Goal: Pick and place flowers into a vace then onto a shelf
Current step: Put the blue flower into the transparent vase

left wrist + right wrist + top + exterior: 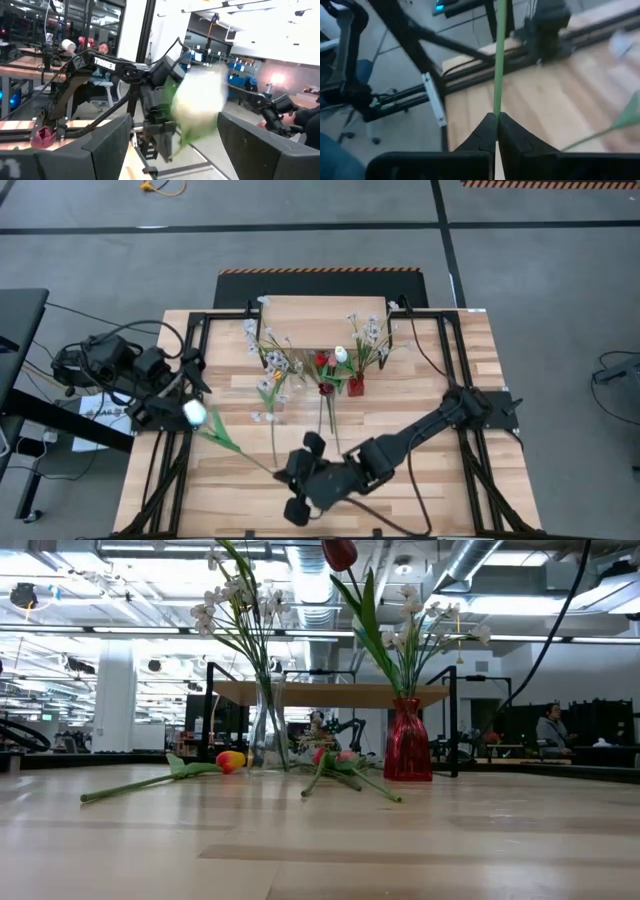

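My right gripper (290, 474), at the table's near middle, is shut on the green stem of a white tulip (193, 413). The tulip's head is up at the near left, right in front of my open left gripper (172, 404). In the left wrist view the blurred white head (200, 100) shows between the two fingers. A clear vase (268, 735) and a red vase (407, 745) stand on the table before the shelf (325, 318), both holding flowers. An orange-yellow tulip (230, 760) and pink tulips (335, 757) lie flat on the table. My right gripper pinches the white tulip's stem (496, 111) between its two fingertips, toward the stem's lower end. The stem runs straight on from the tips, along the fingers. The tulip is lifted clear of the table, its head toward the left arm. Whether my left gripper touches the head, I cannot tell.
Black frame rails (165, 460) run along the table's left and right sides. The shelf's thin black legs (453, 720) stand behind the vases. Bare tabletop (450, 490) lies at the near right. A person (550, 728) sits far off in the room.
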Available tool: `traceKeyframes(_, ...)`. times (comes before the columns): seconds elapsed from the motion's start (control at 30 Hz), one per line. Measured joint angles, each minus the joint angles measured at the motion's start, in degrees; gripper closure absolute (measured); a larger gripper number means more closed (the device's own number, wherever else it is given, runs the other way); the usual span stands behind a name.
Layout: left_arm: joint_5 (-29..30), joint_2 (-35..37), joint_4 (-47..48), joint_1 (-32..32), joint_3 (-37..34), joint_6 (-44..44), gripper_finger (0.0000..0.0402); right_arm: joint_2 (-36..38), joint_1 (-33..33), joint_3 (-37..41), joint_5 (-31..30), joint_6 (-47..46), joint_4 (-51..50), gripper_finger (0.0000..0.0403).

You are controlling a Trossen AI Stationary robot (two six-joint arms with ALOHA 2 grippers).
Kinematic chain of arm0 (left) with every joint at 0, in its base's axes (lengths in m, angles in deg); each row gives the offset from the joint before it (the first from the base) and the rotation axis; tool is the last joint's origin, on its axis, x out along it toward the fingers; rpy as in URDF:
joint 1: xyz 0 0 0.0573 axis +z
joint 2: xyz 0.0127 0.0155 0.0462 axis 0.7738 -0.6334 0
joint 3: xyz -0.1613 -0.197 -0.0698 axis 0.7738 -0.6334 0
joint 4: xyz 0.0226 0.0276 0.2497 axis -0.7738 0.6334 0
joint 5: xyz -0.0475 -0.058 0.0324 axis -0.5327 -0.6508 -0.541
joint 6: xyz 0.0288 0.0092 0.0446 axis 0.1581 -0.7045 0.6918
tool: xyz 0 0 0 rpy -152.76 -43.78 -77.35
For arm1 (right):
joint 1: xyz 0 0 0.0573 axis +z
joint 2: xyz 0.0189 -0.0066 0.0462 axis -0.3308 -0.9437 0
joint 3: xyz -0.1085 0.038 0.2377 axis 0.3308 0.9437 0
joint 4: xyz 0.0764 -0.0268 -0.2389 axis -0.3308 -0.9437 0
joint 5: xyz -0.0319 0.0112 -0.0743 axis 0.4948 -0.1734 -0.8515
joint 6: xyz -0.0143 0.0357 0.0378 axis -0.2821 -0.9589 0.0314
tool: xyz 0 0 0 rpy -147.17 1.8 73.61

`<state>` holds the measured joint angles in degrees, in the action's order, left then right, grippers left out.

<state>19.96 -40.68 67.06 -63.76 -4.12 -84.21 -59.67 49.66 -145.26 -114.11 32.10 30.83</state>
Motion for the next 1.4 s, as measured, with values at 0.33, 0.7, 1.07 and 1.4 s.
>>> traceKeyframes(0.33,0.0,-0.7,-0.4,0.0,0.0,-2.2,0.0115,0.9,-4.7,0.0,0.7,12.9,4.6,0.0403)
traceKeyframes(0.7,-3.3,-5.4,-5.9,0.0,0.0,-2.8,0.0115,0.9,-10.0,0.0,3.3,17.3,8.2,0.0403)
traceKeyframes(1.07,-4.1,-9.1,-6.8,0.0,0.0,-2.8,0.0119,0.9,-12.1,0.0,5.1,19.3,12.2,0.0403)
traceKeyframes(1.4,-3.6,-9.1,-9.8,0.0,0.0,-2.6,0.0218,0.9,-11.8,0.0,5.2,19.3,12.0,0.0403)
